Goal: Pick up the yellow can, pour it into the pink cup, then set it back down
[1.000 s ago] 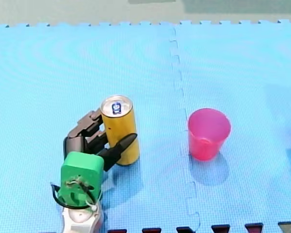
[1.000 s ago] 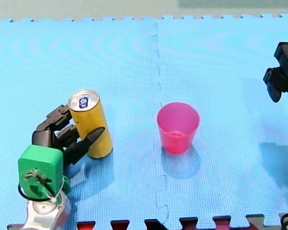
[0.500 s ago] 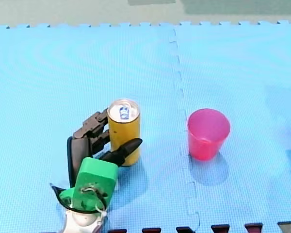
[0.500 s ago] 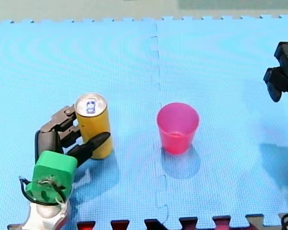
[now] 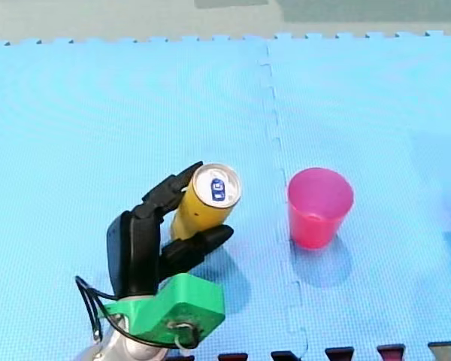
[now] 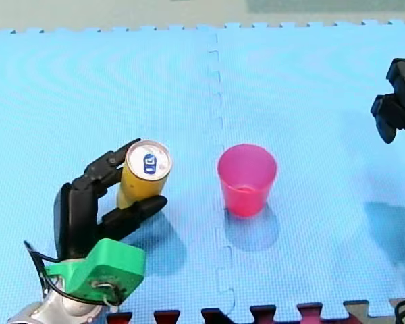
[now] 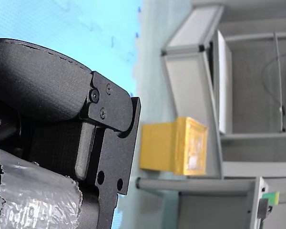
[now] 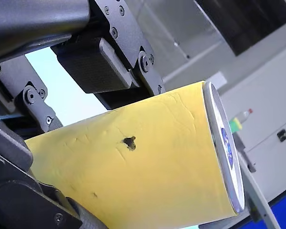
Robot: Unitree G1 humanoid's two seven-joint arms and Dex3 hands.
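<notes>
My left hand [image 5: 209, 200] is shut on the yellow can [image 5: 203, 209], black fingers on its far side and thumb on its near side. The can hangs above the blue mat, tilted, its silver top [image 6: 148, 162] facing up and toward the pink cup [image 5: 319, 207]. The cup stands upright on the mat to the can's right, a short gap away. In the second wrist view the dented yellow can [image 8: 143, 176] lies between black fingers [image 8: 100, 62]. My right hand [image 6: 398, 101] is at the far right edge, above the mat.
A jigsaw seam [image 5: 274, 113] runs front to back through the blue foam mat, just left of the cup. The green wrist mount [image 5: 169, 304] sits near the mat's front edge. A yellow box [image 7: 174, 145] on the floor by a metal shelf appears in the first wrist view.
The left hand has moved the can a little right and tipped its top toward the cup; the wrist has rolled. The cup and right hand stayed put.
</notes>
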